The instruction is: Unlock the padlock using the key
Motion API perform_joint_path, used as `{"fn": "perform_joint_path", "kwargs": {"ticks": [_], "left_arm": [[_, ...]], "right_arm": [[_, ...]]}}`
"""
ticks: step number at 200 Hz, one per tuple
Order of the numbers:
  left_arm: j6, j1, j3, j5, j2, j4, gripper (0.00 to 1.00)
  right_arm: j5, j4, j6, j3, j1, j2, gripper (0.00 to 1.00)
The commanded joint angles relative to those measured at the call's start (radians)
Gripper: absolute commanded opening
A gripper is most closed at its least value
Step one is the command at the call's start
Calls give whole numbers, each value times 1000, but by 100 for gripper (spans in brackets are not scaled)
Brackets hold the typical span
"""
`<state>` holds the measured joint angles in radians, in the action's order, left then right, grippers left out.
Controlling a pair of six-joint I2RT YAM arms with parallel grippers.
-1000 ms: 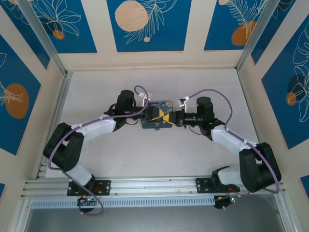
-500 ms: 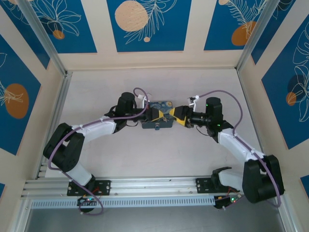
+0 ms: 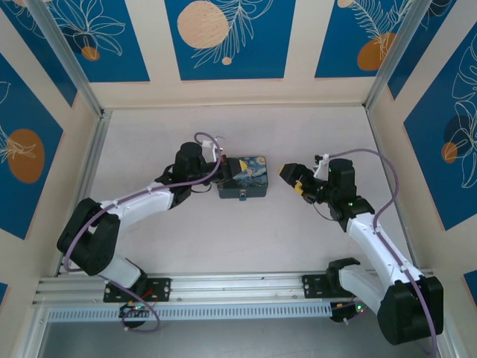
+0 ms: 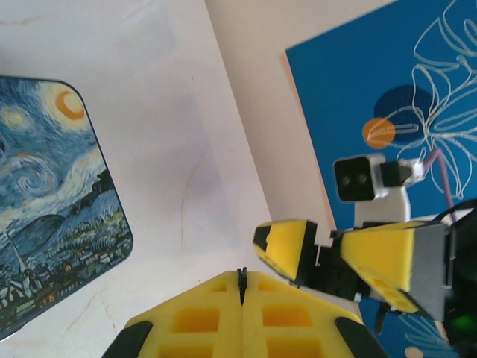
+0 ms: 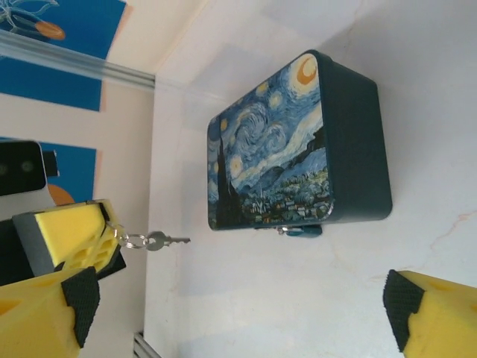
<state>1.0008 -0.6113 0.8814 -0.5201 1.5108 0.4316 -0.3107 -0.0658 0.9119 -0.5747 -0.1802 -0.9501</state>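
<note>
— Whereabouts of the key [image 5: 170, 240]?
— Dangling on a small ring [image 5: 135, 241] from the tips of the left gripper [image 4: 242, 292], near the Starry Night tin box [image 5: 298, 142] but apart from it.
— Grip on that side?
— Clamped tight, yellow pads pressed flat together, holding the key by the ring.
— And the padlock [image 5: 300, 230]?
— Sits at the middle of the tin's near wall, small and bluish. Too small to tell whether locked.
— Right gripper [image 3: 293, 180]?
— Spread wide, holding nothing, off to the right of the tin above the pale table [image 3: 223, 246], fingers aimed back toward it.
— Versus a second ago?
— Back then shut and nose to nose with the left gripper over the lid; now pulled away rightward and opened up. On the left side, barely moved, still reaching over the tin's lid. As for the tin, no shift worth noting.
</note>
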Motion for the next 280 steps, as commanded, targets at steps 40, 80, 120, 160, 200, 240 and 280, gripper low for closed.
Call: {"fn": "perform_joint_path", "kwargs": {"ticks": [40, 80, 120, 160, 200, 240, 280], "left_arm": [[70, -25, -40, 155, -93, 115, 0], [109, -36, -52, 176, -100, 168, 0], [119, -45, -51, 177, -104, 168, 0], [121, -53, -52, 187, -107, 164, 0], [119, -61, -50, 195, -104, 161, 0], [119, -68, -49, 199, -103, 164, 0], [119, -68, -47, 201, -102, 163, 0]], "right_arm": [[-95, 728, 270, 156, -19, -85, 74], [-96, 852, 288, 85, -89, -164, 53], [-91, 953, 316, 35, -144, -263, 44], [-91, 1070, 358, 9, -194, -370, 37], [-75, 1102, 360, -7, -233, -411, 33], [-65, 1104, 363, -15, -252, -433, 33], [-60, 1110, 360, -10, -268, -455, 33]]}}
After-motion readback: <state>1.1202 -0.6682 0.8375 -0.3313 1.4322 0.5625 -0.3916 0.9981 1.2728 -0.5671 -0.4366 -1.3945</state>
